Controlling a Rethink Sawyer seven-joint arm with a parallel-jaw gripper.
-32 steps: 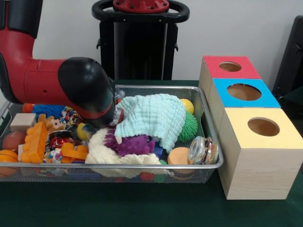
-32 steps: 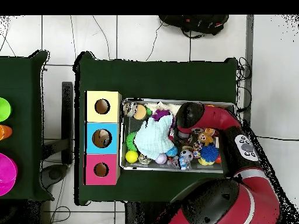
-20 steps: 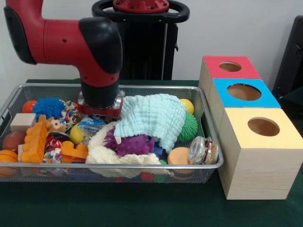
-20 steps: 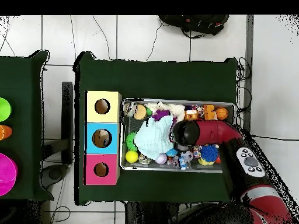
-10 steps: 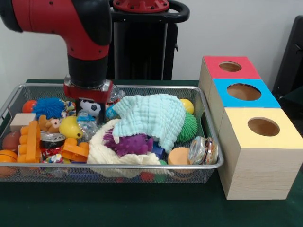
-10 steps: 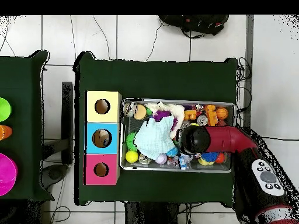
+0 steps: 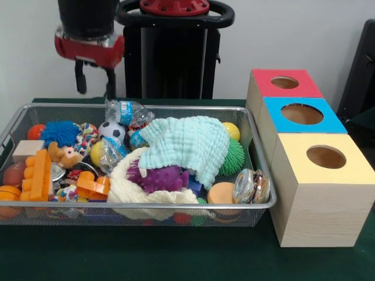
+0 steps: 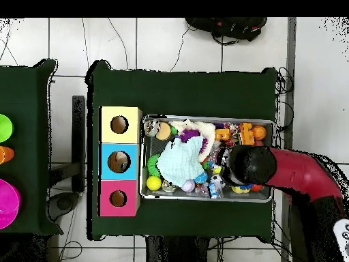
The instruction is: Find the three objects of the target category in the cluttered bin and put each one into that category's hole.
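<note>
Gripper [image 7: 93,77] hung empty above the wire bin [image 7: 176,206], fingers [image 7: 78,79] parted, clear of the clutter. Below it lay a small soccer ball [image 7: 112,130] and plastic bottle [image 7: 129,112], beside the mint cloth [image 7: 188,144]. Three holed boxes [image 7: 319,187] stood alongside.

Robotics laboratory: green-clothed table [image 8: 184,89] on white tiled floor [image 8: 68,54], loose black cables [image 8: 232,28] at 12 o'clock, red-and-black robot arm [image 8: 293,174] at 4 o'clock.

end effector [image 7: 94,80] lifted clear, empty, above bin [image 7: 176,109]
</note>
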